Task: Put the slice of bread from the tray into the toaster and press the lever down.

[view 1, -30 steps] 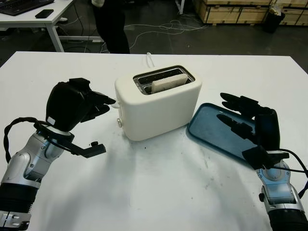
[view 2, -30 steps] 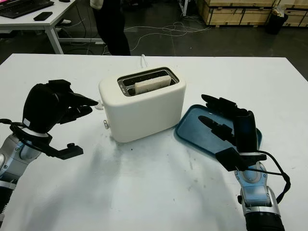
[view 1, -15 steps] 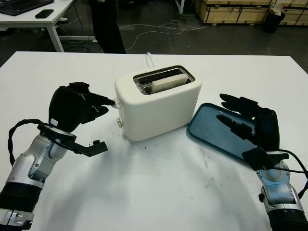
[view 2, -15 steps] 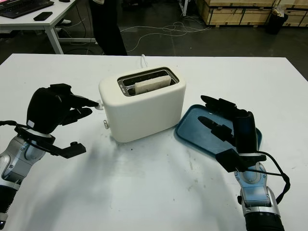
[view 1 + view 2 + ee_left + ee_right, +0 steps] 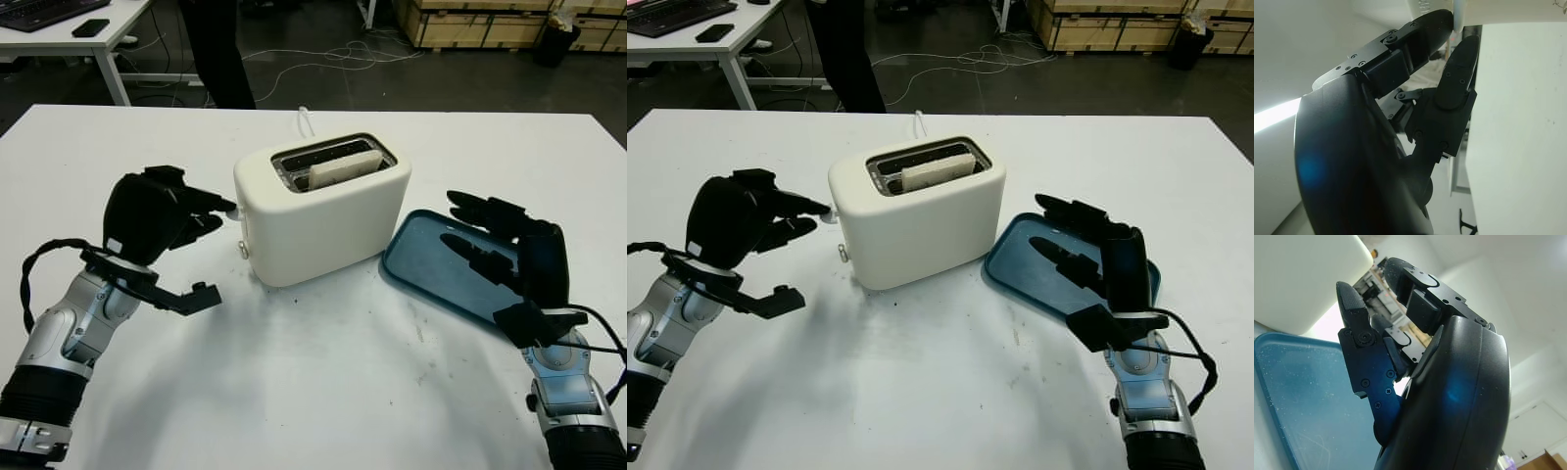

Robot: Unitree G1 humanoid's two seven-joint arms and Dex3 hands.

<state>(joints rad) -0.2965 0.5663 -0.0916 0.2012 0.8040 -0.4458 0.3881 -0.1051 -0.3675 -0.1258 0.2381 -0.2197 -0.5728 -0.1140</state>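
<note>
No legible text, label, brand, number or sign is present on any surface in these views.

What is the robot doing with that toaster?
It is making toast. The slice of bread already stands in a slot of the white toaster, and the blue tray beside it holds nothing. The left hand reaches to the toaster's end, a fingertip at the small white lever, which looks not yet pressed down. The right hand hovers open over the tray.
</note>
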